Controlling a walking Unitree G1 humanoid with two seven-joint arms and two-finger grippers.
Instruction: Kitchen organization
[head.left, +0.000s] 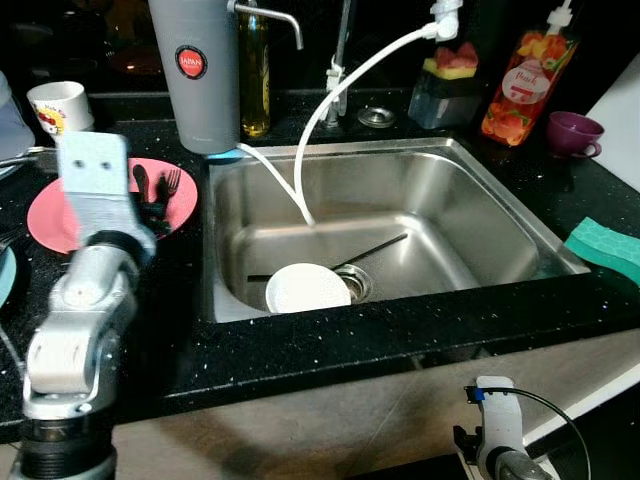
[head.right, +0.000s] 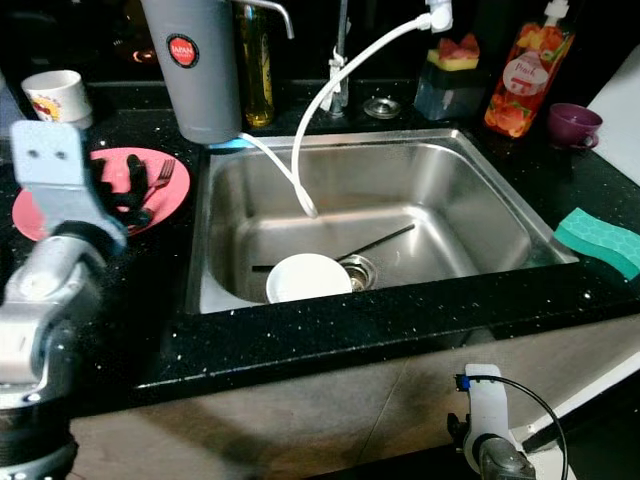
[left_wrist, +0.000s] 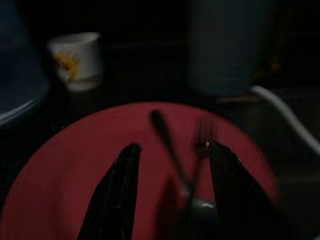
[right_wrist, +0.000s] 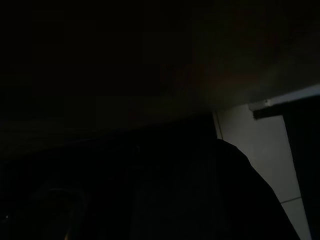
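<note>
Two utensils, a fork (head.left: 170, 183) and a dark-handled piece (left_wrist: 167, 142) I can't identify, lie on the red plate (head.left: 55, 222) at the table's (head.left: 400, 330) left edge, just left of the sink (head.left: 480, 215). Left pincer (left_wrist: 175, 192) hovers over the plate, fingers (left_wrist: 117, 195) spread and released, straddling both handles. Nothing gripped yet.

Step in hand, my read: picking cutlery off the plate, likely to move it to the sink or clear the plate.

Sink holds a white bowl (head.left: 307, 288) near the drain, plus a thin dark stick (head.left: 375, 250) lying across the basin floor. White hose (head.left: 330, 100) dangles into the basin.

Right pincer hangs idle below the table's front edge; wrist view is too dark, so I can't tell its state.

Next move: lower, centre on one handle, close. Handles lie near each other, so there's a risk of catching both or skidding one off the plate. Grey canister (head.left: 200, 70) and cup (head.left: 60, 105) sit near the back edge, away from the lift path.
</note>
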